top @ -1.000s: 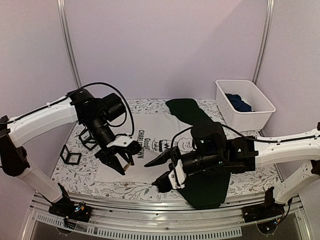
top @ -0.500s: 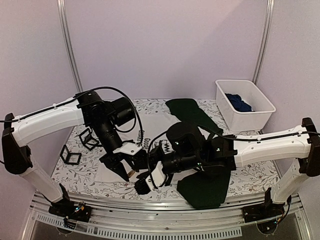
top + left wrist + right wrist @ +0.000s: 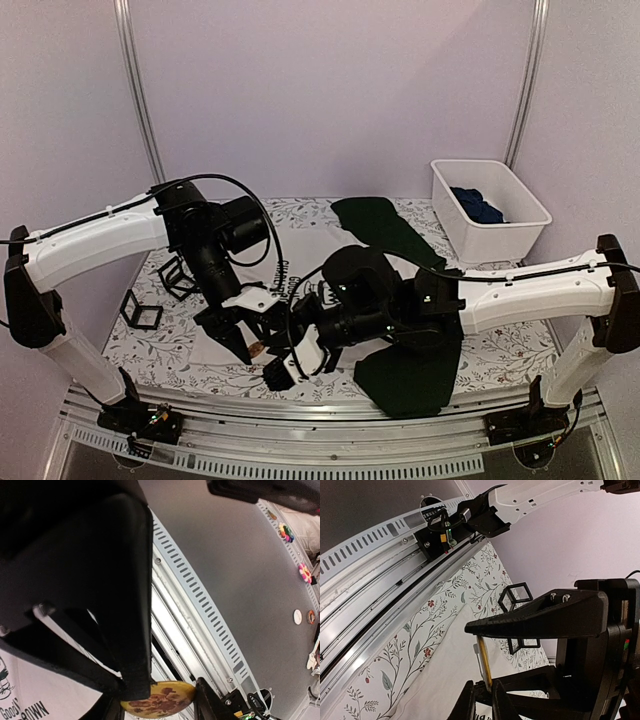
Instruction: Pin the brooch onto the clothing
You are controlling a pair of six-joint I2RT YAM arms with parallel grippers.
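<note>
The white T-shirt [image 3: 312, 260] with dark sleeves lies flat on the table; it also shows in the right wrist view [image 3: 442, 672] and the left wrist view [image 3: 20, 700]. My left gripper [image 3: 248, 338] hovers over the shirt's near hem, shut on the brooch [image 3: 257, 349], a yellow disc with red-brown flowers [image 3: 160, 700]. My right gripper [image 3: 285, 355] is closed right beside it, jaws at the brooch, seen edge-on [image 3: 484, 662]. My left gripper's upper finger meets the brooch's top edge. The pin side is hidden.
A white bin [image 3: 520, 225] at the back right holds a dark blue garment [image 3: 478, 205]. Two black wire-frame cubes [image 3: 141, 310] [image 3: 178, 275] stand left of the shirt on the floral cloth [image 3: 150, 350]. The slotted metal rail [image 3: 300, 440] runs along the near edge.
My right arm has swung left and brought its gripper up to the left gripper and closed it at the brooch. My left gripper has shifted slightly toward the front, still holding the brooch.
</note>
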